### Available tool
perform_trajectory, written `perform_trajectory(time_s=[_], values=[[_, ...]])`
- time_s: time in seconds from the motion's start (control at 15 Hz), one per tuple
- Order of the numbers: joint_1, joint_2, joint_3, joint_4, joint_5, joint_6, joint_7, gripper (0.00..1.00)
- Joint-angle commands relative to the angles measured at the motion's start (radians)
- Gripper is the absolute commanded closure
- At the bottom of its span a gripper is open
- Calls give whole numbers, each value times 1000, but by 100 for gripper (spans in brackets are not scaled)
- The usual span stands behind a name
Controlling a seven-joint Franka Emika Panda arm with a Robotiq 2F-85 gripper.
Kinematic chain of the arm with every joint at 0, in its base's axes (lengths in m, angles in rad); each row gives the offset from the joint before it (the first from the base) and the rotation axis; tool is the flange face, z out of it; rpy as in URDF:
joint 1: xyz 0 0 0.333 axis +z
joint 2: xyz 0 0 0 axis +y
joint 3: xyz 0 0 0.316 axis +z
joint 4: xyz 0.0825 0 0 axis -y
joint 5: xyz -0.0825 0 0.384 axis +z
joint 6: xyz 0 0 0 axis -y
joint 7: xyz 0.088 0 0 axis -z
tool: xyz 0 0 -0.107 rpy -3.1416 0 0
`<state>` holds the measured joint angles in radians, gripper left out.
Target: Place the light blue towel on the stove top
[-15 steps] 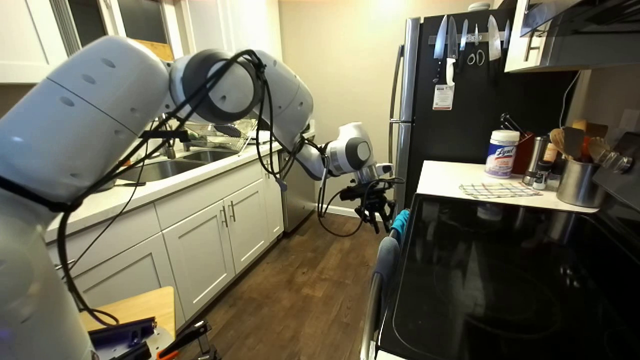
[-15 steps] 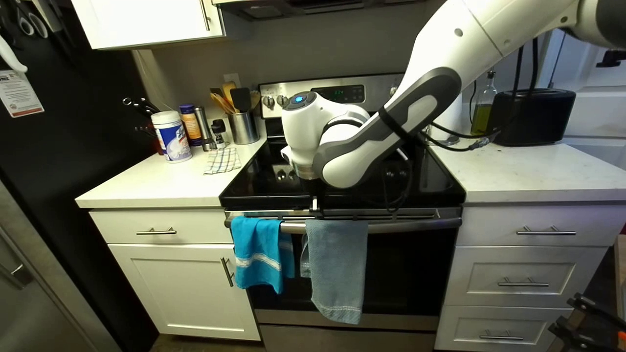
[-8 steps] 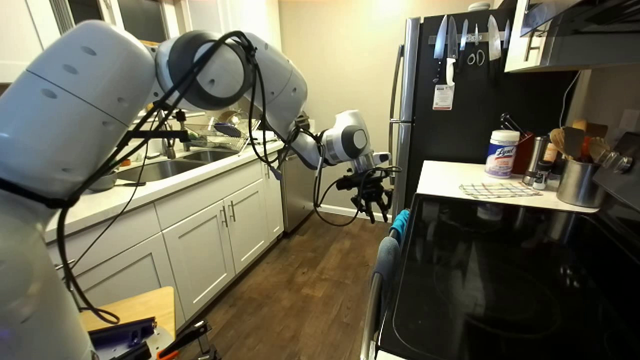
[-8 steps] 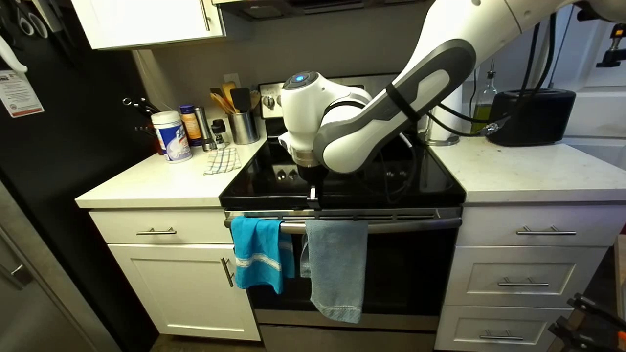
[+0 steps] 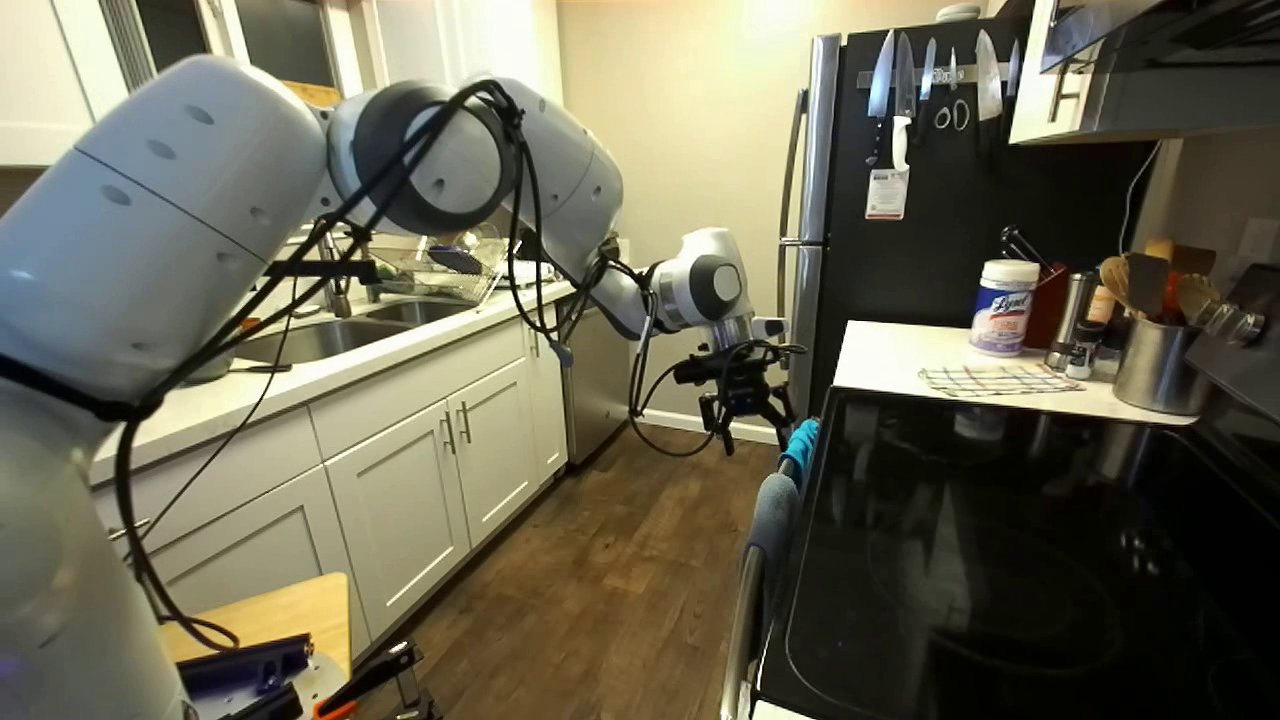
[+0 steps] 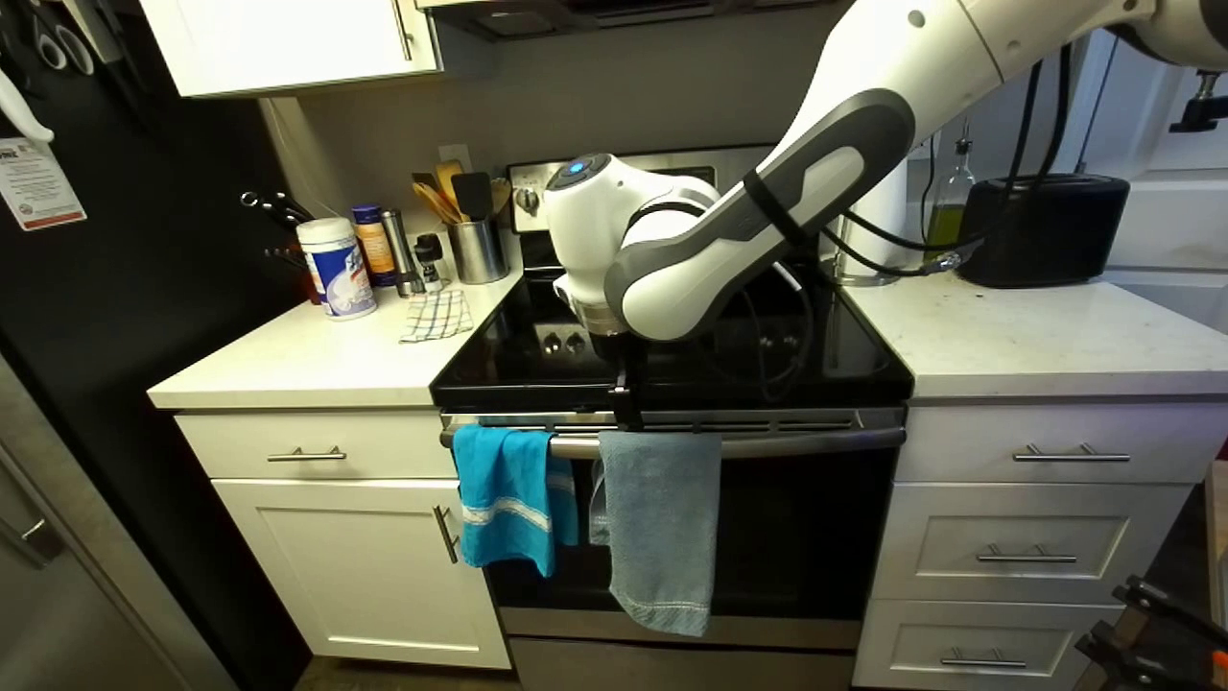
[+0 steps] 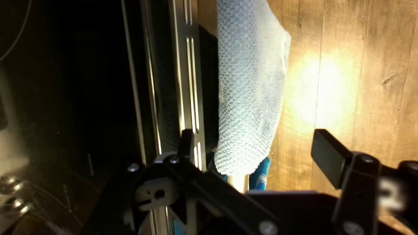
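The light blue towel, a pale grey-blue cloth, hangs over the oven door handle in both exterior views [image 6: 662, 528] [image 5: 775, 515]. The black glass stove top [image 5: 960, 560] lies behind and above that handle. My gripper [image 5: 757, 440] is in the air in front of the stove, close to the handle. In the wrist view the gripper [image 7: 256, 143] stands open, fingers wide apart. Seen from above, the near end of the light blue towel [image 7: 246, 98] lies between the fingers' lines, lower down, and neither finger appears to touch it.
A bright turquoise towel [image 6: 508, 499] hangs on the same steel handle [image 6: 815, 442], beside the light blue one. The counter [image 6: 317, 355] by the fridge carries a wipes canister [image 6: 336, 269], a utensil holder [image 6: 478, 251] and a checked cloth [image 6: 436, 317].
My gripper's fingers have spread from partly closed to wide. The arm rose, then dipped a little, ending slightly higher than a second ago. Both towels hang as before.
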<state>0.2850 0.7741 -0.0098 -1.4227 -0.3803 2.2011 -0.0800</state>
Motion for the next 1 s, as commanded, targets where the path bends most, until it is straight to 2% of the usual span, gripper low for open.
perform_trajectory(time_s=[0.0,0.93], values=[[-23,74,23,103,39,-87,-13,0],[-28,250,19,320,86,-222,-10,0]])
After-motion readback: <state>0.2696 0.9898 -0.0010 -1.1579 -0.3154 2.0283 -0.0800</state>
